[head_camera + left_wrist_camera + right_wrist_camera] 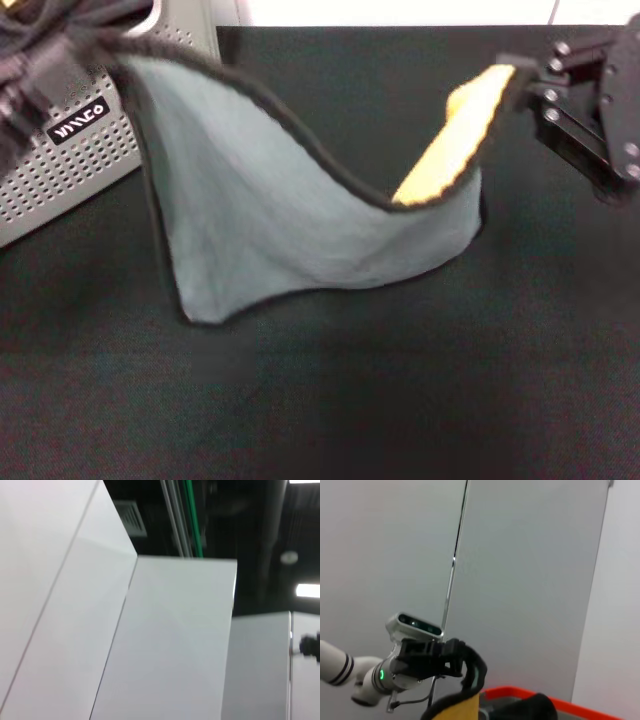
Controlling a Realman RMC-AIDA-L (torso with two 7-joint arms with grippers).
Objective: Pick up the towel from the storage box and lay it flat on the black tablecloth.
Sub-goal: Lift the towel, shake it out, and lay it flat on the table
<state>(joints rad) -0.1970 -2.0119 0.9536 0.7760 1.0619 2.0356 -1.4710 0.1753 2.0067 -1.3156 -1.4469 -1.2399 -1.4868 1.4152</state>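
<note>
The towel (290, 220) hangs spread between my two grippers above the black tablecloth (400, 390). Its grey-green face is towards me and its lower edge sags close to the cloth. My left gripper (75, 45) is shut on the towel's far left corner, over the storage box (70, 165). My right gripper (522, 82) is shut on the right corner, where the yellow-orange face (455, 140) folds over. The right wrist view shows my left gripper (462, 662) farther off, holding the dark-hemmed corner, with the yellow face (457, 709) below it. The left wrist view shows none of these things.
The storage box stands at the far left with its black label (78, 122) facing me. The tablecloth covers the table from the box to the front edge. A red-rimmed container (560, 702) shows low in the right wrist view. White wall panels (170, 640) fill the left wrist view.
</note>
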